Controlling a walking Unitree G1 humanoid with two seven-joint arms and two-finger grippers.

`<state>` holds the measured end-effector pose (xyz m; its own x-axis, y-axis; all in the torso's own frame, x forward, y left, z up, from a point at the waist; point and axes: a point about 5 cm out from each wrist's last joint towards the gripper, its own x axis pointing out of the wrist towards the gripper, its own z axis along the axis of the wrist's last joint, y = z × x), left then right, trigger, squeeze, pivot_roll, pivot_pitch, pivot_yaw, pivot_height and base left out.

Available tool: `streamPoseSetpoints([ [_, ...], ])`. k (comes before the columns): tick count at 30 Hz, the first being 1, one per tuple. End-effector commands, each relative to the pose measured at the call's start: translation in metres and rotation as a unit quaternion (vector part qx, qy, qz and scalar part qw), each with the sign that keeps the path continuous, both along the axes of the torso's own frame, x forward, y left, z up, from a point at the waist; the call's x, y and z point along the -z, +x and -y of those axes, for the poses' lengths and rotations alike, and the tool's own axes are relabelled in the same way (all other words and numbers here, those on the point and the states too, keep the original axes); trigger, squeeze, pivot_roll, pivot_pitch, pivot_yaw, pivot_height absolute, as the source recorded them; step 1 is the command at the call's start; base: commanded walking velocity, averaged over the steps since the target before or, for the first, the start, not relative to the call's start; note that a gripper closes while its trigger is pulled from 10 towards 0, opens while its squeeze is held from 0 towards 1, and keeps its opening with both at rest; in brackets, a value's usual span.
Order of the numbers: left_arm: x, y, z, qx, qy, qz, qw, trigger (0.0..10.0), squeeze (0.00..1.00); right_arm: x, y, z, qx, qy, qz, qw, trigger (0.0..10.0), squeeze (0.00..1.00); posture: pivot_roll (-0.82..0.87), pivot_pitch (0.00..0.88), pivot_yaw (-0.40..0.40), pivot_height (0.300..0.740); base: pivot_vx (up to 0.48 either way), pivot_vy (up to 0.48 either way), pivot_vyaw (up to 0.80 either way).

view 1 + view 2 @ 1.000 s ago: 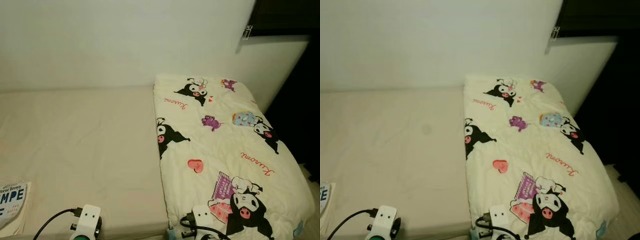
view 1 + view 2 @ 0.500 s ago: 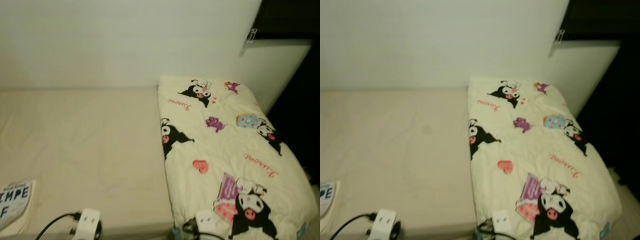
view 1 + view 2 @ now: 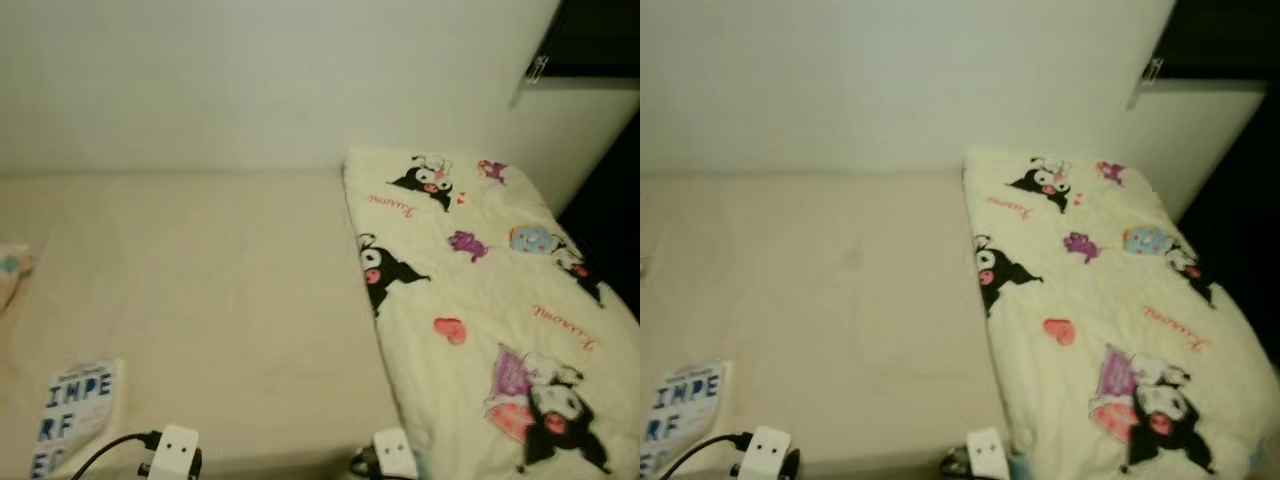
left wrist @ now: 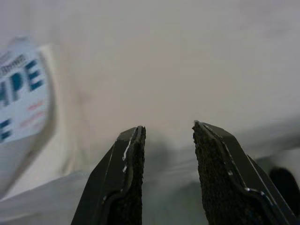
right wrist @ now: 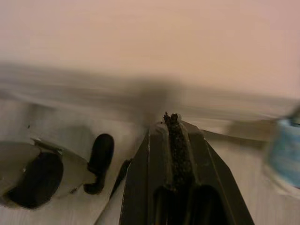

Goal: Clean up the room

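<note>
A cream quilt printed with black cartoon figures lies folded on the right part of a bed with a beige sheet. A white book with big blue letters rests on the sheet near the front left edge. My left gripper is open and holds nothing. It hangs at the bed's front edge, with the book off to one side. My right gripper is shut on nothing, low in front of the bed's side. Both white wrists sit at the picture's lower edge.
A white wall runs behind the bed. A dark opening lies to the right of the quilt. A small pale object pokes in at the far left. Dark rounded shapes sit on the floor, and a light blue print shows on the quilt's corner.
The camera has swung left: the quilt sits further right in the picture and more of the book shows. My wrists stay low at the frame's edge.
</note>
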<state>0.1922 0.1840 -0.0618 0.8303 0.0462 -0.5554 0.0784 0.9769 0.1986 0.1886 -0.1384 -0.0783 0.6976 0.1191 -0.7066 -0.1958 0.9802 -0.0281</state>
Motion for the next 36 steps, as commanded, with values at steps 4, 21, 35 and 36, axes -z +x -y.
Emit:
streamPoseSetpoints([
  [4,0.0039,-0.0075,-0.0056,0.000,0.006,-0.015,1.000,10.0,0.00,0.0030,-0.0063,0.0001,0.006,0.002,-0.007,1.000,10.0,0.00,0.04,0.000,0.061,0.740,0.000,0.385,0.00],
  [21,0.0007,-0.0036,-0.0081,0.004,0.007,-0.009,1.000,10.0,0.00,0.0005,-0.0022,-0.0026,0.030,0.020,0.003,0.999,10.0,0.00,0.05,0.000,0.073,0.740,0.000,0.387,0.00],
  [35,-0.0014,-0.0024,-0.0054,0.013,-0.028,-0.005,1.000,10.0,0.00,0.0022,-0.0061,0.0005,0.045,0.025,0.000,0.999,10.0,0.00,0.05,0.000,0.076,0.740,0.000,-0.064,0.00],
  [36,-0.0013,-0.0023,-0.0051,0.014,-0.029,-0.006,0.999,10.0,0.00,0.0024,-0.0066,0.0012,0.047,0.024,0.000,0.999,10.0,0.00,0.04,0.000,0.076,0.740,0.000,-0.472,0.00],
])
